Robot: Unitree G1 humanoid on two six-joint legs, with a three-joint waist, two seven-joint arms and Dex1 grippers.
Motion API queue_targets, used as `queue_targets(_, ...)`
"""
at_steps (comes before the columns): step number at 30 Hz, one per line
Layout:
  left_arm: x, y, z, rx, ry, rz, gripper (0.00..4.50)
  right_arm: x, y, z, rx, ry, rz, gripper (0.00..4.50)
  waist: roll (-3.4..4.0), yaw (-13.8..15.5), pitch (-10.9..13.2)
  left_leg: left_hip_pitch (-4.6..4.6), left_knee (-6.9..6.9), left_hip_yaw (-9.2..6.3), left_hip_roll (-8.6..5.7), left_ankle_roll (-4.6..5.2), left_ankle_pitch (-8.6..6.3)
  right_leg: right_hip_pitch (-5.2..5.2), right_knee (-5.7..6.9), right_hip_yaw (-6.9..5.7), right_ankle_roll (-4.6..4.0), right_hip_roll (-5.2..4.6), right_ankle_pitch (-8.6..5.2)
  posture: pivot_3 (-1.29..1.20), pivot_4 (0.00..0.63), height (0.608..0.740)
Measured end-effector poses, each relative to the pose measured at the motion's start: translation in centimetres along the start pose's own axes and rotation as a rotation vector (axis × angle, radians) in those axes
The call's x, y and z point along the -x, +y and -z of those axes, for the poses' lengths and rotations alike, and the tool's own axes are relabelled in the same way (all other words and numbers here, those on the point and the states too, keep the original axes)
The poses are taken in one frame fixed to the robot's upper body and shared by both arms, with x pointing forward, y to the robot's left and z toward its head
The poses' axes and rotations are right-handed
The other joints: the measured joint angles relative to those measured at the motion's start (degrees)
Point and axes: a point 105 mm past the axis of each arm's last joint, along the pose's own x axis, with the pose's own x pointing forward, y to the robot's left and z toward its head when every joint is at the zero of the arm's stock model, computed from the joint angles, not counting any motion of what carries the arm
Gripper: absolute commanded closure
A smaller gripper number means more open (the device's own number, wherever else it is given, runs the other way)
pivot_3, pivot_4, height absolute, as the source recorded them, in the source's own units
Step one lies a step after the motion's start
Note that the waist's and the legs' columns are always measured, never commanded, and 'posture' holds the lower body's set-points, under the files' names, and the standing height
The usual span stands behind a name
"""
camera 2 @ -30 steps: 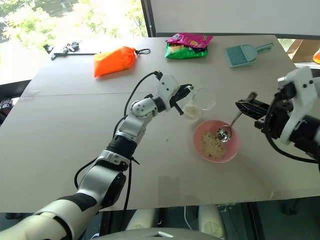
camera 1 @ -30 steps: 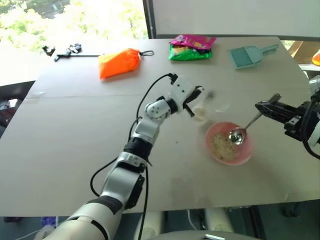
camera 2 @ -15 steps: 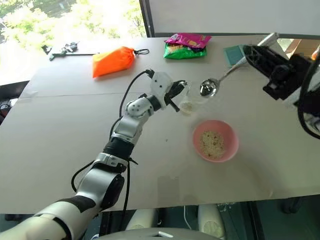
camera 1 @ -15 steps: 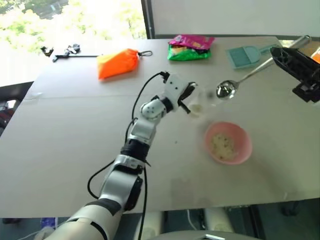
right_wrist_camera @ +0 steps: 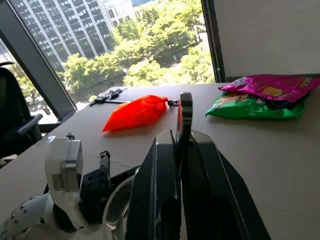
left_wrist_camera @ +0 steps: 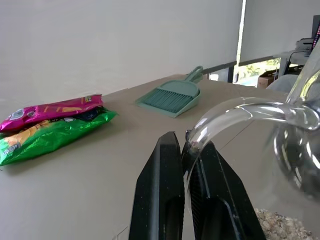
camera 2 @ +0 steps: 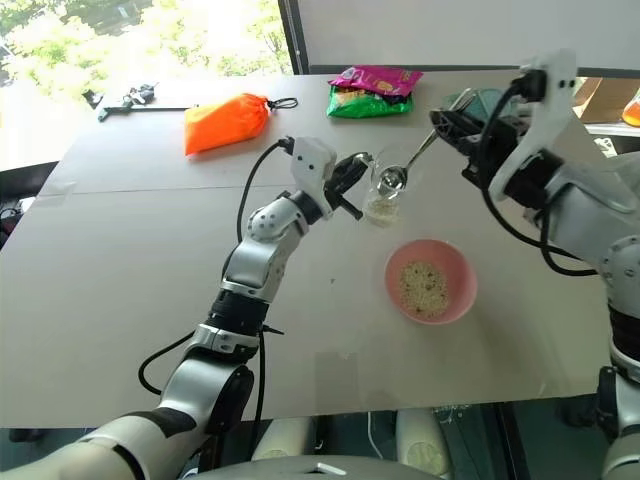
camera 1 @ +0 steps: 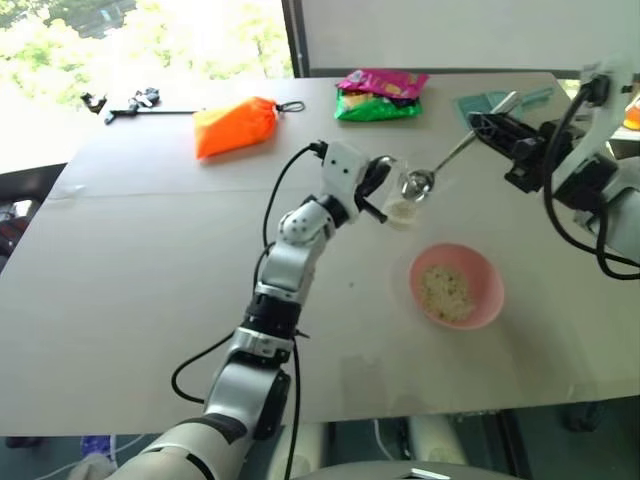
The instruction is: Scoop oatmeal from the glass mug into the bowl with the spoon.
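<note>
while a layer of pale beige oat flakes (camera 1: 446,290) already lies in the round pink plastic bowl (camera 1: 484,305), more of the same flakes sit at the bottom of the small clear glass mug (camera 1: 402,196), so the task looks partly done, with at least one more scoop and transfer left.

the left gripper (left_wrist_camera: 186,150) is clenched on the mug's thin curved handle, which passes between its two black fingers; in the head views the mug sits at about three o'clock from that gripper. it seems to be held a little above the beige tabletop (camera 1: 150,260), though i cannot be sure it is clear of it.

the right gripper (camera 2: 447,122) is clamped on the long thin handle of the slim shiny silver metal spoon (camera 2: 412,160). the spoon slants down toward seven o'clock from those jaws, and its oval head is at the mug's mouth, apparently just at or inside the rim. whether the head carries any flakes is too small to tell.

the bowl stands at about five o'clock from the mug, near but apart. the next move, as i judge it, is dipping the head into the flakes and carrying them to the bowl.
</note>
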Motion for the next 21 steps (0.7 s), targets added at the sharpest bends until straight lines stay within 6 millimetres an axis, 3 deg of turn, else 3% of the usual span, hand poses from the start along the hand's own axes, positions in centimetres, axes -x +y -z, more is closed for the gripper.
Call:
queue_targets(2, 0.1, 0.2, 0.2, 0.010, 0.009, -0.008, 4.50, -0.9, 0.4, 0.7, 0.020, 0.017, -0.026, 3.61, 0.01, 0.10, 0.00, -0.02, 0.00, -0.03, -0.02, 0.00, 0.00, -0.01, 0.00, -0.01, 0.00, -0.01, 0.00, 0.00, 0.150, 0.740)
queue_targets(5, 0.2, 0.4, 0.5, 0.038, 0.022, -0.028, 4.50, -1.9, 1.1, 1.1, 0.029, 0.022, -0.083, 2.07, 0.01, 0.30, 0.00, -0.05, 0.00, -0.07, -0.03, -0.01, 0.00, -0.01, -0.04, -0.05, 0.00, -0.03, 0.00, 0.00, 0.150, 0.740)
queue_targets(6, 0.3, 0.6, 0.6, 0.046, 0.024, -0.036, 4.50, -2.0, 1.2, 1.1, 0.035, 0.024, -0.089, 1.79, 0.00, 0.31, 0.00, -0.06, 0.00, -0.07, -0.03, -0.01, 0.00, -0.01, -0.05, -0.05, 0.00, -0.04, 0.00, 0.00, 0.150, 0.740)
queue_targets(9, 1.1, 1.8, 1.3, 0.098, 0.038, -0.103, 4.50, -1.6, 1.1, 1.2, 0.080, 0.039, -0.107, 0.29, 0.01, 0.28, 0.00, -0.06, -0.02, -0.10, -0.04, -0.01, 0.00, -0.02, -0.06, -0.04, 0.00, -0.06, 0.00, 0.00, 0.150, 0.740)
queue_targets(10, 1.6, 2.4, 1.6, 0.119, 0.040, -0.134, 4.50, -1.1, 0.9, 1.1, 0.093, 0.035, -0.104, 0.09, 0.00, 0.29, 0.00, -0.06, -0.02, -0.11, -0.04, -0.01, 0.00, -0.02, -0.07, -0.08, 0.00, -0.05, 0.00, 0.00, 0.150, 0.740)
queue_targets(16, 5.8, 7.2, 2.9, 0.183, 0.037, -0.383, 4.50, 2.7, -2.1, -0.9, 0.245, -0.131, 0.026, 0.09, 0.00, 0.19, 0.00, -0.01, -0.01, -0.05, -0.03, 0.00, 0.00, -0.03, 0.02, -0.02, 0.00, -0.05, 0.00, 0.00, 0.150, 0.740)
queue_targets(19, 8.5, 9.6, 3.2, 0.168, 0.035, -0.508, 4.50, 4.6, -4.0, 1.0, 0.366, -0.043, 0.083, 0.09, -0.01, 0.35, -0.01, 0.00, -0.01, -0.02, -0.03, 0.00, 0.00, -0.01, 0.00, -0.02, 0.00, -0.05, 0.00, 0.00, 0.150, 0.740)
queue_targets(21, 10.9, 11.0, 3.7, 0.146, 0.050, -0.598, 4.50, 7.0, -5.1, 4.1, 0.436, 0.075, 0.075, 0.09, -0.09, 0.54, -0.07, 0.03, -0.06, -0.05, -0.01, 0.00, -0.01, 0.03, -0.08, -0.06, 0.00, -0.02, 0.00, 0.00, 0.150, 0.740)
